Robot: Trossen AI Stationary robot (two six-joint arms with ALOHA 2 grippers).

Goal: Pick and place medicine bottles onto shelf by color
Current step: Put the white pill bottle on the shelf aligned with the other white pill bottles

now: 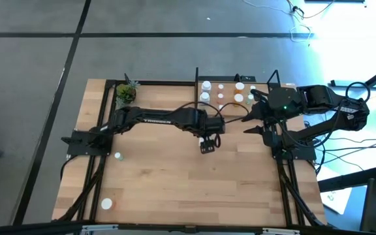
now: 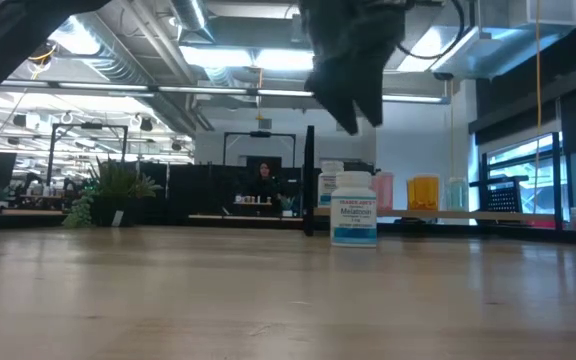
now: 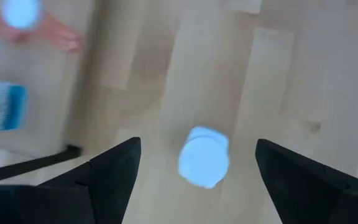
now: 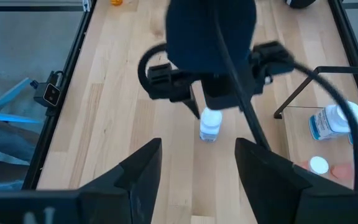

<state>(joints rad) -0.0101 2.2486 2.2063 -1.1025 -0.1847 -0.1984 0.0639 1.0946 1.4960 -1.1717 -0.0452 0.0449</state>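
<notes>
**Left arm poised over one white bottle, mid-table**

High view: left gripper [image 1: 207, 145] hung over the middle of the pale wooden tabletop [image 1: 175, 189], just short of the light wooden shelf board with thin black posts [image 1: 230, 88]. The bottle under it was hidden here. Counted: about eight small bottles on the shelf; two loose white-capped bottles near the table's left edge [image 1: 117, 156] [image 1: 106, 203]. Right gripper [image 1: 256, 117] waited beside the shelf, fingers apart, empty.

Low view: one white cylindrical medicine bottle with a blue label [image 2: 353, 208] stood upright, long axis vertical, directly below the dark gripper.

Left wrist view: the white cap [image 3: 204, 157] sat between the spread fingers [image 3: 114, 168], touching neither; nothing was gripped.

Right wrist view: same bottle [image 4: 209, 125] beneath the left gripper, nearer that arm.
</notes>
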